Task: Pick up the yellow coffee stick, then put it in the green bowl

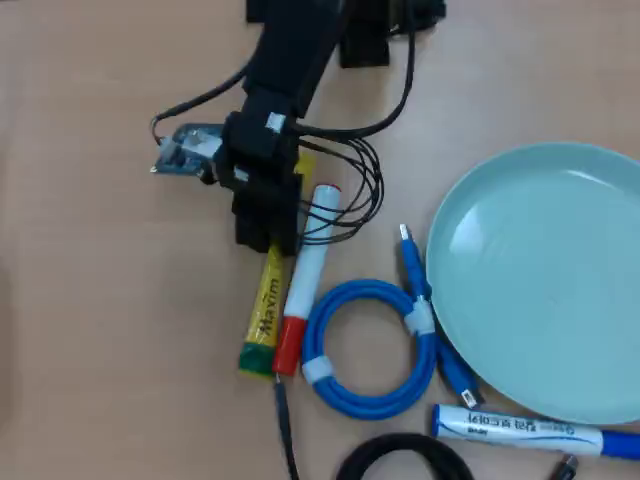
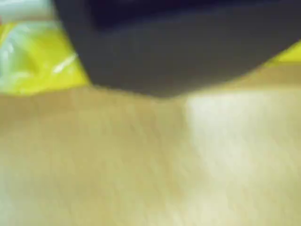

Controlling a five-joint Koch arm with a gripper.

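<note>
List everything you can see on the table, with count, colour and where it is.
coffee stick: one, yellow, left of centre, upper end under the end effector
red-capped marker: one, white, touching the stick's right side
blue cable: one, coiled, between marker and bowl
bowl: one, pale green, right edge
blue-capped marker: one, white, below the bowl
black cable: one, bottom edge
table: one, light wood
end effector: one, black, over the stick; open or shut unclear

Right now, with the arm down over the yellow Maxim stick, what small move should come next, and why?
Probably lift the end effector with the yellow coffee stick. The overhead view shows it down over the stick's upper end, beside the red-capped marker; the wrist view shows yellow packet close under the dark end effector body. I can't tell whether it already grips.
</note>
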